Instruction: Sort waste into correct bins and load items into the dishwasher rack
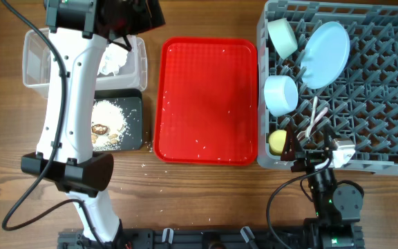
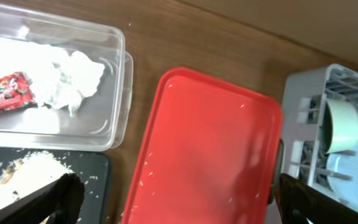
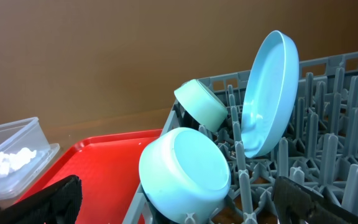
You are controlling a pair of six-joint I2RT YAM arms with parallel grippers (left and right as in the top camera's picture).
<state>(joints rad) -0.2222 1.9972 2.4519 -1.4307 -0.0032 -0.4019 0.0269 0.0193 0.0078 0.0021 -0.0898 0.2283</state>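
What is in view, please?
tub: one, clear, left
wrapper: one, red, in tub
tissue: one, white, in tub
bin: one, black, beside tub
scraps: heap, whitish, in bin
tray: one, red, centre
rack: one, grey, right
plate: one, pale blue, in rack
blue bowl: one, pale, in rack
green bowl: one, pale, in rack
cup: one, yellow, in rack
cutlery: two, white, in rack
left arm: white, over tub, jaws open
right arm: black, at rack, jaws open

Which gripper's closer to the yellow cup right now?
Right. The right gripper hovers beside the yellow cup at the rack corner; the left gripper is far off by the clear tub.
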